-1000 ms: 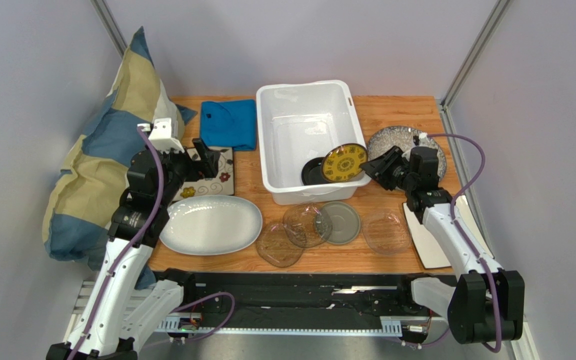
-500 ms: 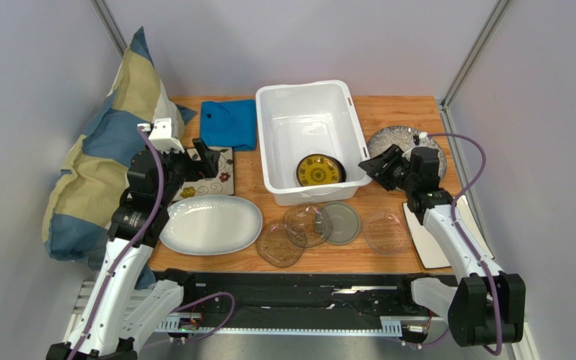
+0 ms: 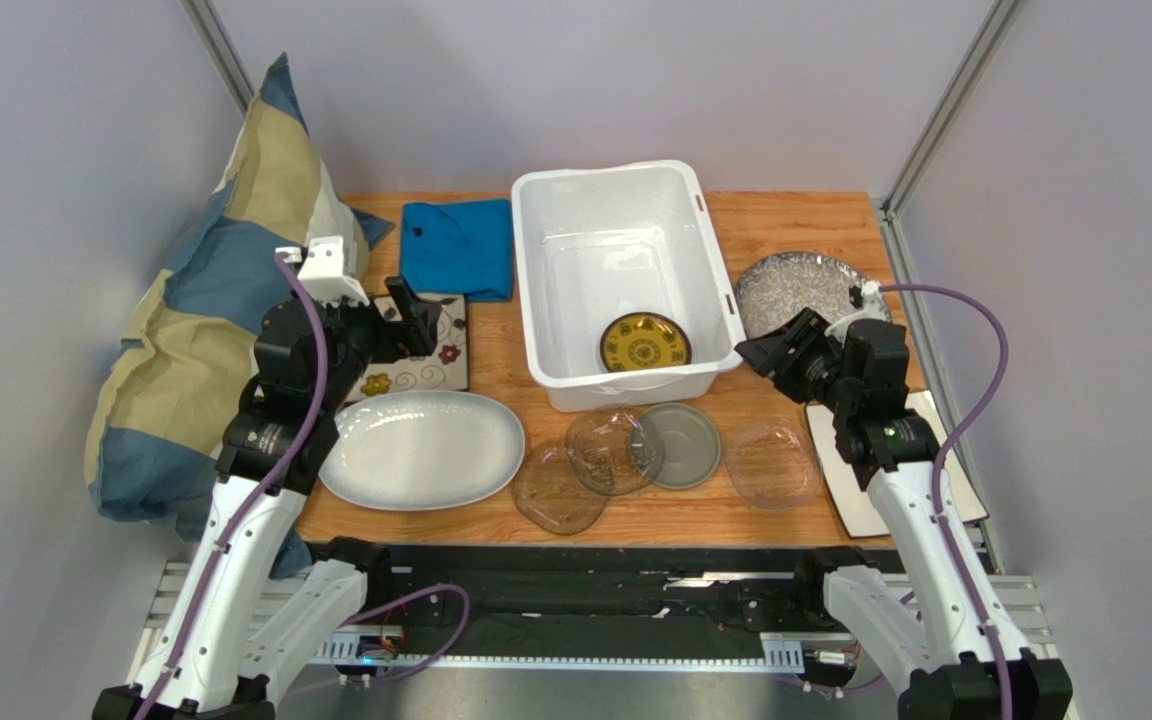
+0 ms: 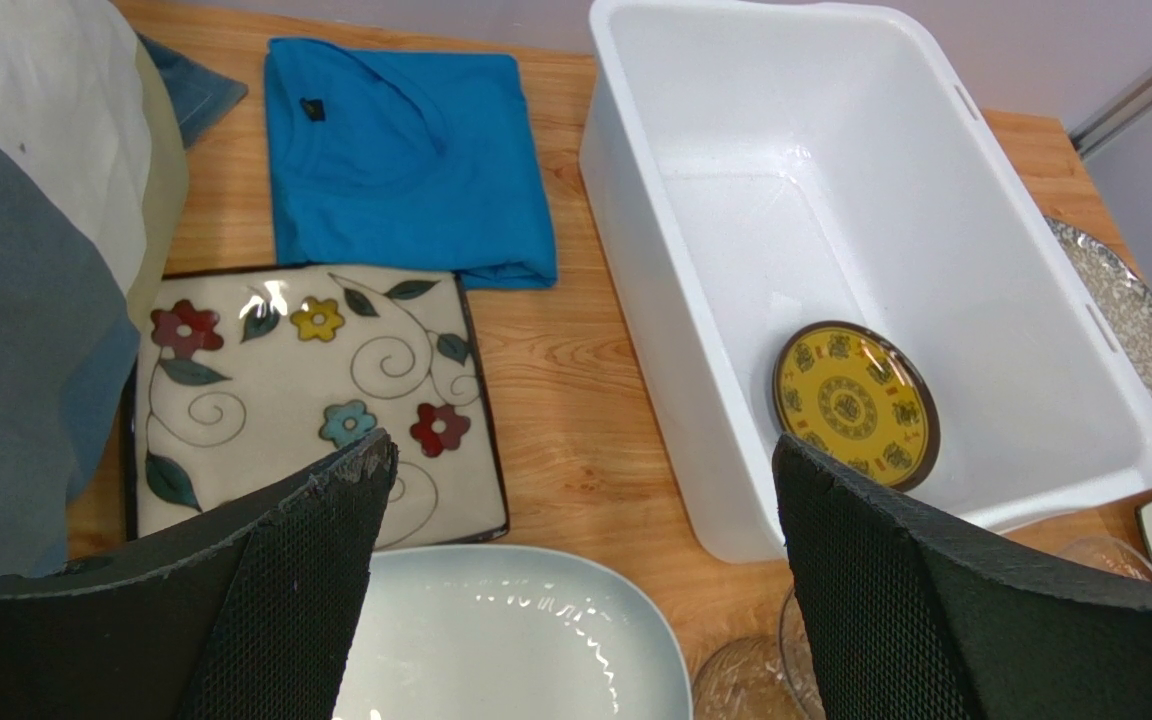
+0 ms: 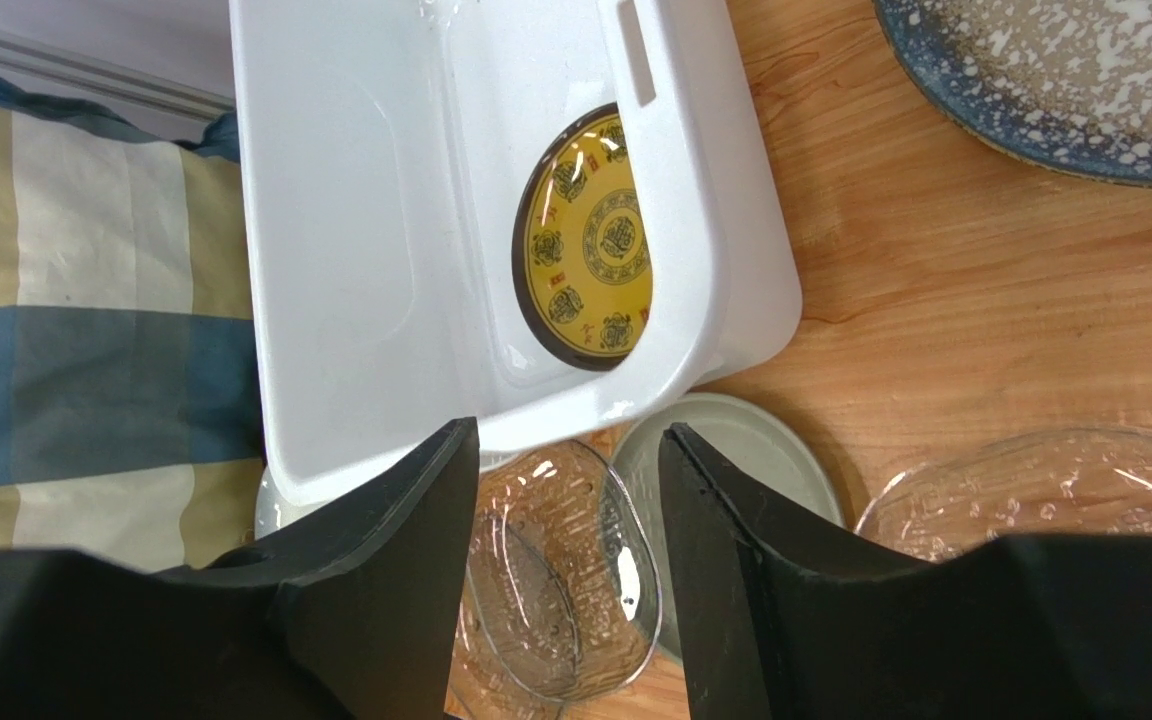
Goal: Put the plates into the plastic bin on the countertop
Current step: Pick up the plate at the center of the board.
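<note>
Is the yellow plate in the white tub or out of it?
In. The yellow plate lies flat on the floor of the white tub, walls all around it.

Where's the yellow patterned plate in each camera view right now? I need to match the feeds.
Top external: the yellow plate sits just right of centre, inside the white bin, at its near end.
Left wrist: right of centre, at the bin's near end.
Right wrist: upper centre, partly hidden inside the bin.
Shared landmark: the white bin's rolled rim around it.
</note>
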Controlling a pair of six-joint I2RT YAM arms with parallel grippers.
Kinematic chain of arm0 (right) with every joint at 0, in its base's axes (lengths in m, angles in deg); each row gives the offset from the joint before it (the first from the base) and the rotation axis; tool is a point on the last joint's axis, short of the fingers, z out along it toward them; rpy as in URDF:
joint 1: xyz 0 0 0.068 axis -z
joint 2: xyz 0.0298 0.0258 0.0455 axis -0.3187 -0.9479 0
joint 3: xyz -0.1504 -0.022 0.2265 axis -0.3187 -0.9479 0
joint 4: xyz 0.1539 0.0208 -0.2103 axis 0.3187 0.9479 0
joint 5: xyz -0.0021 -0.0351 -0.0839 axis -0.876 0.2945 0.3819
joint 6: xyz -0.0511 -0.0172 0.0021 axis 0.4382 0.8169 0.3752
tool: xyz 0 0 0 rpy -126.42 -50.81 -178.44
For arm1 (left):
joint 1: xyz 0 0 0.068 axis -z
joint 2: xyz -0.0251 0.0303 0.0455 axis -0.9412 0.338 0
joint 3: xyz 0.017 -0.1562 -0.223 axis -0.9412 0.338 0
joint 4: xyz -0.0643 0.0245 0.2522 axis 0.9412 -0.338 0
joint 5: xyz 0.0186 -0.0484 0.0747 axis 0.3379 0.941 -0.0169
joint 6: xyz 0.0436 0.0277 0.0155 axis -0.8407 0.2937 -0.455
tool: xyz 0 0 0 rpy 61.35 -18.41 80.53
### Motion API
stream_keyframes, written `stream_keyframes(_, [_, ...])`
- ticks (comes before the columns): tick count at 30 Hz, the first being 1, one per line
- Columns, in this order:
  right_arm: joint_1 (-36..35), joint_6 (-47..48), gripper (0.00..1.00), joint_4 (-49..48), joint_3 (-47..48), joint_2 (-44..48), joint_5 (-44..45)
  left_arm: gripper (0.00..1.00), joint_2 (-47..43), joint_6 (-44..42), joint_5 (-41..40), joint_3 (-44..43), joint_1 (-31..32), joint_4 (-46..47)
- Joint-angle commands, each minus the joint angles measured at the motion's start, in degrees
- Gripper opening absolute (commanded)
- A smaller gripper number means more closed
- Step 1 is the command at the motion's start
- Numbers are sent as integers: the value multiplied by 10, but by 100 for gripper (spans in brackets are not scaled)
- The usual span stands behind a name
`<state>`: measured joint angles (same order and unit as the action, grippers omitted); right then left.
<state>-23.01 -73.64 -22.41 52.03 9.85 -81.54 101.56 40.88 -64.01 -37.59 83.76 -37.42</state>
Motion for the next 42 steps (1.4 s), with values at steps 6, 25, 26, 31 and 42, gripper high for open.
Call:
stream_keyframes(6, [-20,-6,52,13,-92,105,-41,99,-1,3,5,-3,1,12])
stream_keyframes(25, [-219,-49,52,-159,-190,-65,38,99,6,1,-1,-4,1,8])
stream_keyframes(26, [-224,-51,52,-164,-188,-74,41,99,5,2,0,-4,1,8])
stream_keyframes(31, [-245,-53,52,-193,-187,-122,48,99,4,2,-4,-5,1,8])
stream_keyframes(42, [-264,-62,51,-242,-186,-190,50,99,1,2,-1,-3,1,9])
